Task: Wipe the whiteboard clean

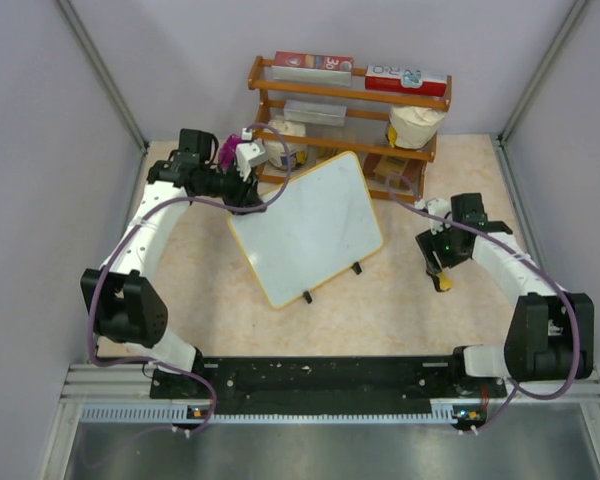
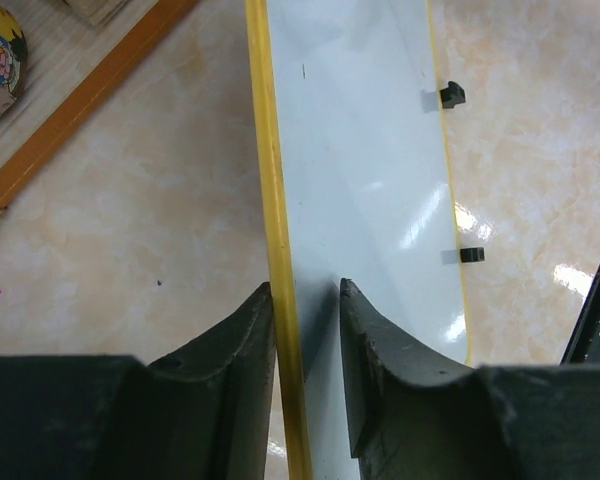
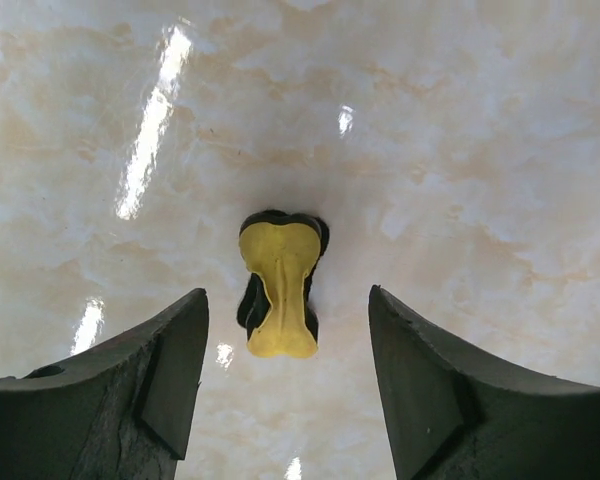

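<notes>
At the middle of the table point(image 1: 400, 310), the whiteboard point(image 1: 305, 225) stands tilted on its black feet. The left gripper point(image 2: 306, 290) straddles its yellow frame at the far-left corner, jaws narrow, one finger just off the white face. Right of it, the right gripper point(image 3: 286, 292) hangs over a yellow-and-black eraser point(image 3: 278, 270) lying on the table, jaws spread wide.

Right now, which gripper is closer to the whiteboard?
Left. The left gripper straddles the yellow edge of the whiteboard, a finger on each side. The right gripper hangs open off to the board's right, above a small yellow-and-black object on the table.
</notes>
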`<action>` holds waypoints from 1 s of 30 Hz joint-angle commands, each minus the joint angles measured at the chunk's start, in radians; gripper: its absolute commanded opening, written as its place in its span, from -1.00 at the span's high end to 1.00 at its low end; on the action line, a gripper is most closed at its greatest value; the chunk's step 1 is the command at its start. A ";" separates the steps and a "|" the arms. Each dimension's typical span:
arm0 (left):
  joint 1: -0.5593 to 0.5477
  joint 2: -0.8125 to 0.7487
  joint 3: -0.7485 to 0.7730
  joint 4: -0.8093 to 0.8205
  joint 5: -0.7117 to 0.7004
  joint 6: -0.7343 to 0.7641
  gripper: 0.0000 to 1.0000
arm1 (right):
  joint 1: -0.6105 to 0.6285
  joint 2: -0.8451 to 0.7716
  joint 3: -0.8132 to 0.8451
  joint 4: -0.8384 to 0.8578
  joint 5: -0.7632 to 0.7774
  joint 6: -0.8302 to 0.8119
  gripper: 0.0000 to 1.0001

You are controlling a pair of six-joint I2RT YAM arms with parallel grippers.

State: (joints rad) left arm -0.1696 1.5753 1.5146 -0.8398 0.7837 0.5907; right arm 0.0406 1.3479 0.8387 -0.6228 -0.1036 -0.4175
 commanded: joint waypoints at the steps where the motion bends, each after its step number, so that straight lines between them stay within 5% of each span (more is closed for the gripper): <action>1: -0.010 0.006 0.012 0.007 -0.004 0.029 0.25 | -0.015 -0.069 0.086 -0.037 -0.021 0.014 -0.28; 17: -0.010 -0.011 0.058 0.054 -0.006 -0.023 -0.39 | -0.013 -0.164 0.175 -0.114 -0.067 0.042 -0.29; 26: 0.008 -0.126 -0.002 0.263 -0.018 -0.170 -0.68 | -0.013 -0.199 0.227 -0.121 -0.114 0.080 -0.31; 29: 0.041 -0.188 -0.062 0.388 -0.026 -0.267 -0.88 | -0.013 -0.211 0.249 -0.100 -0.117 0.118 -0.46; 30: 0.062 -0.204 -0.080 0.424 -0.031 -0.326 -0.90 | -0.013 -0.214 0.250 -0.094 -0.117 0.126 -0.66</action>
State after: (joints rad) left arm -0.1539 1.4807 1.4845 -0.6346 0.7586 0.4320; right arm 0.0406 1.1740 1.0275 -0.7490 -0.1902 -0.3443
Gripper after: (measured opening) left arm 0.927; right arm 0.713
